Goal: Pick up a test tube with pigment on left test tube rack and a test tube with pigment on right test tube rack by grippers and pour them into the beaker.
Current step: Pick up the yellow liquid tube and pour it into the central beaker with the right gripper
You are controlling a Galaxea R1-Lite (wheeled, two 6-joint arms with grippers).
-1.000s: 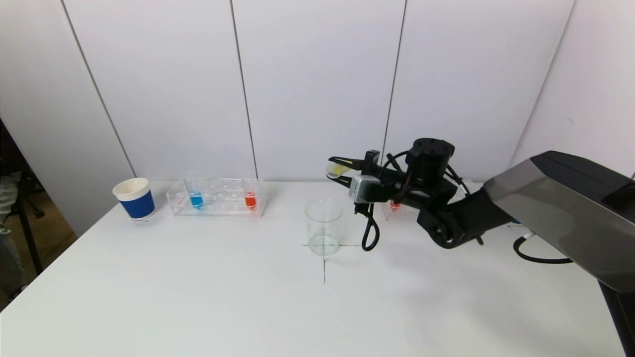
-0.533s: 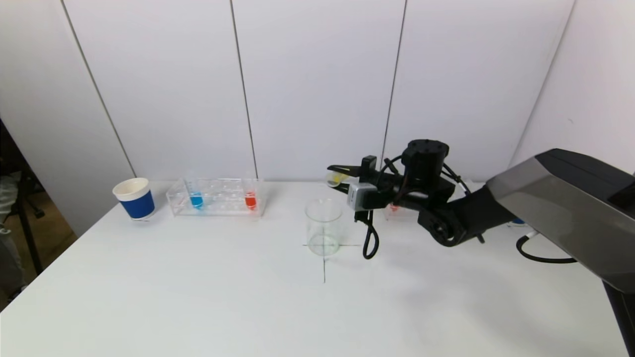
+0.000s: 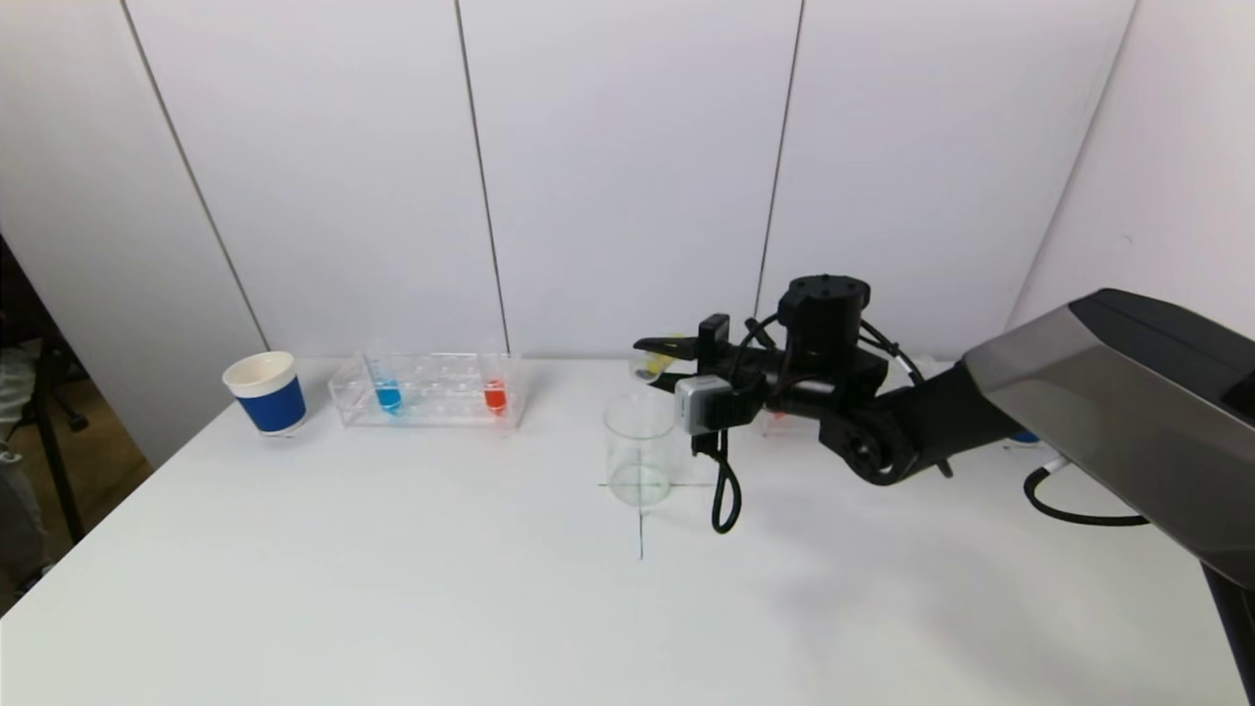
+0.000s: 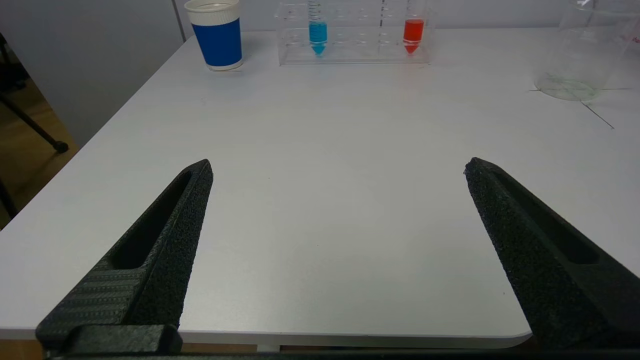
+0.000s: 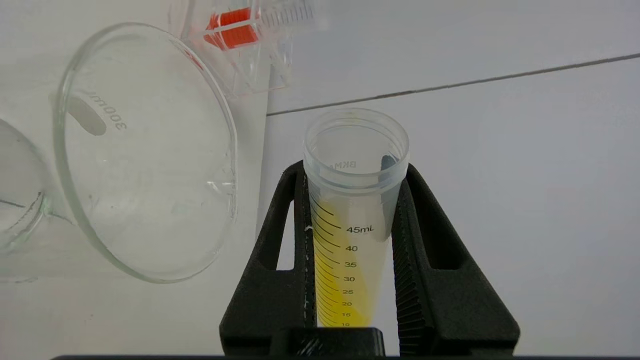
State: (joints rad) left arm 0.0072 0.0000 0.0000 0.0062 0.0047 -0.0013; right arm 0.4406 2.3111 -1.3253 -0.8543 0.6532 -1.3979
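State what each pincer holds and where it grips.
Right pincer: yellow-pigment test tube, clamped on its sides just below the open rim. Left pincer: open, holding nothing.

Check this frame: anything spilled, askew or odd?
Nothing stands out. The right tool holds the clear yellow-liquid test tube tipped beside the empty glass beaker; white table shows no spill.

1. The near half of the bench (image 3: 392, 608) is lying bare, giving a tool open passage.
2. The beaker (image 3: 639, 449) is standing mid-bench, with the right tool (image 3: 655, 361) and its arm hanging over the space to its right.
3. The left rack (image 3: 428, 390) and blue cup (image 3: 266, 392) are lining the far left edge.
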